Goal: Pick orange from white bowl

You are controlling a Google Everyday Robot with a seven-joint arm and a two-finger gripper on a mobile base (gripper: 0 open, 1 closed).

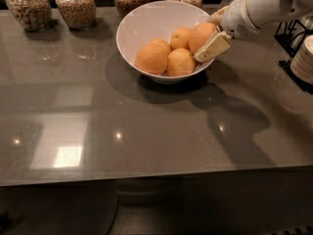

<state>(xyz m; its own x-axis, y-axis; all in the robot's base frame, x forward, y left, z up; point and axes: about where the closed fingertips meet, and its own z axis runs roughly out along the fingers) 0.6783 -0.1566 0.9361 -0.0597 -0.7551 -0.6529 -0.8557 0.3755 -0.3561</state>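
The white bowl [142,21] stands at the back middle of the grey table and holds four oranges. The largest, deep-orange orange [151,58] lies at the bowl's front left. Three paler oranges lie beside it: one at its right, one behind [179,36] that one and one at the back right [199,35]. My gripper [211,42] reaches in from the upper right over the bowl's right rim. It sits against the right-hand paler orange, apart from the largest one. That orange still rests in the bowl.
Several glass jars of grain [76,6] stand in a row along the table's back edge. A black wire rack [292,33] and a stack of white plates [303,60] are at the right edge. The table's front edge runs across the lower part of the view.
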